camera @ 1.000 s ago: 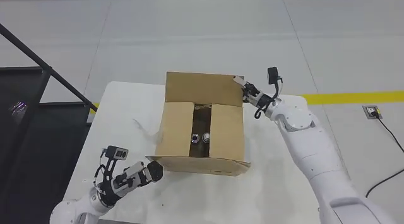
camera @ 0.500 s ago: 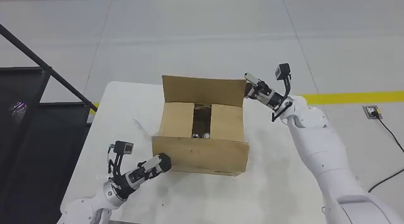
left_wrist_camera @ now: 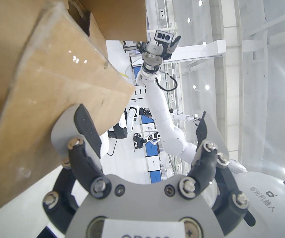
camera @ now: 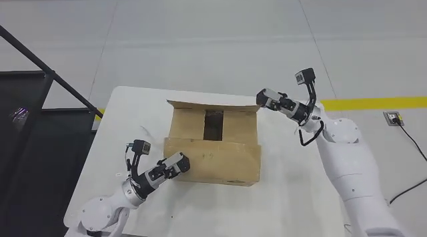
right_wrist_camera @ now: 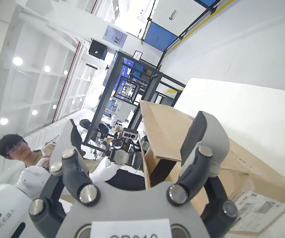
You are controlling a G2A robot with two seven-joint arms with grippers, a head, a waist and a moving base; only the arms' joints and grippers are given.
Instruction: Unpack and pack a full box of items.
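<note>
Left gripper (camera: pixel 179 164), jaws wide, has raised the near flap (camera: pixel 213 151) just ahead of it; right gripper (camera: pixel 262 96), likewise wide, has tipped the far flap (camera: pixel 213 105) inward. Closing judged underway.

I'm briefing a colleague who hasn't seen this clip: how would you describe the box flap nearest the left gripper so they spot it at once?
On the white table stands a single cardboard box. Its long flap on the robot's side stands up beside the open left gripper; the other long flap is at the far edge, by the right gripper.
</note>
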